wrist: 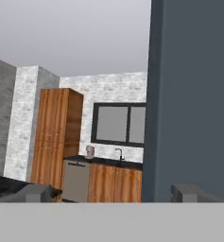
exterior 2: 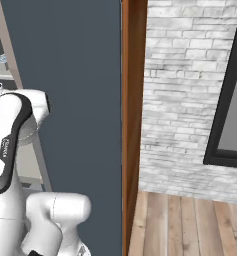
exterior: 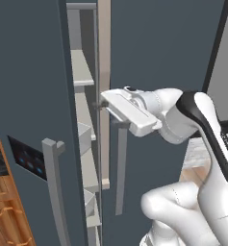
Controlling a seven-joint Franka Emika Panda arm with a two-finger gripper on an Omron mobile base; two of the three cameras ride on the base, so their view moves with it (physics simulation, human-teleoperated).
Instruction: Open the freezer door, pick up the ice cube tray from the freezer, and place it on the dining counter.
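The gripper (exterior: 100, 104) stands with its jaws wide apart, holding nothing, at the edge of the freezer door (exterior: 29, 96), which is ajar; pale shelves of the freezer (exterior: 82, 67) show through the gap, and I can partly make out the ice cube tray

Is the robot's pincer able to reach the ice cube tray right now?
Probably not yet. The freezer door is open just a crack, showing a thin strip of shelves, and a tray is partly visible. The open pincer sits at that gap, empty; the door likely needs swinging wider first.
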